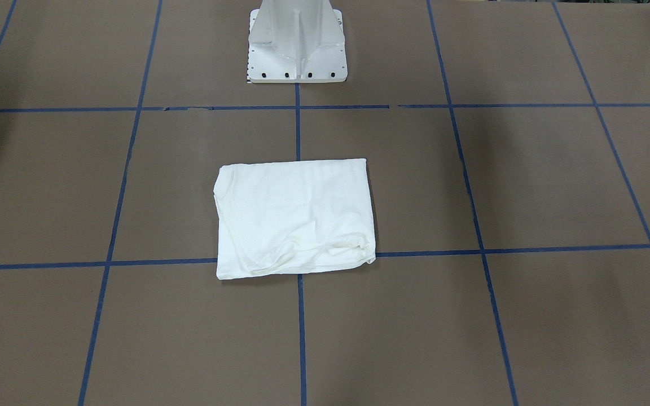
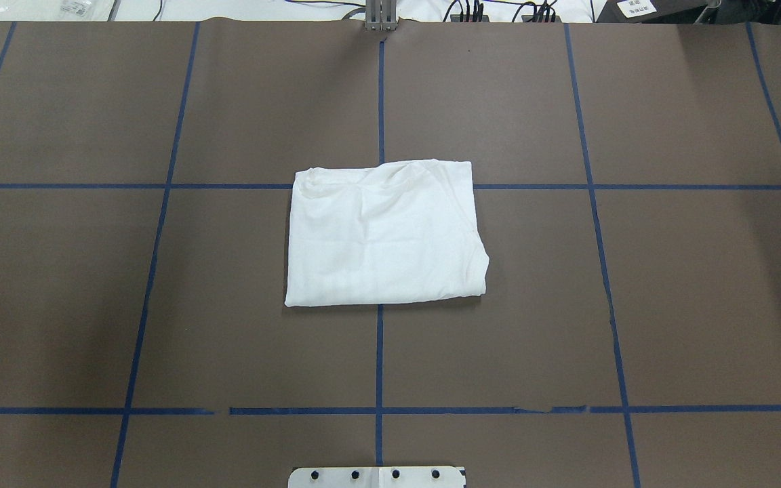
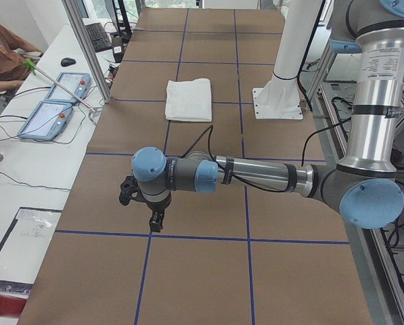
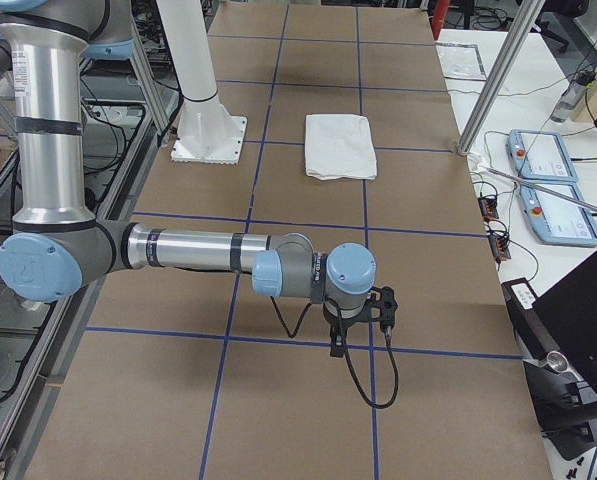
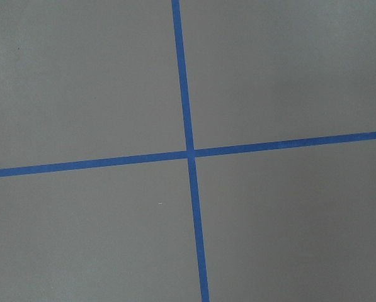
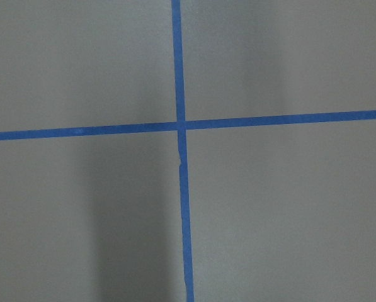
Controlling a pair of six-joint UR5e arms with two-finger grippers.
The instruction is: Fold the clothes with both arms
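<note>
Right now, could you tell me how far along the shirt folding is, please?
Done: the shirt lies folded into a rectangle on the table. In hand: nothing; the left gripper and right gripper hang near the table ends, away from it. Left: at most smoothing its rumpled far edge.

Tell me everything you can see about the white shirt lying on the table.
The shirt is white, soft-looking cloth, folded into a flat, roughly rectangular packet. Its top face is plain, with light creases, and a rumpled seam bunches along the edge farthest from the robot. It lies flat mid-table, covering a crossing of the blue tape lines. Only the brown table touches it.
</note>
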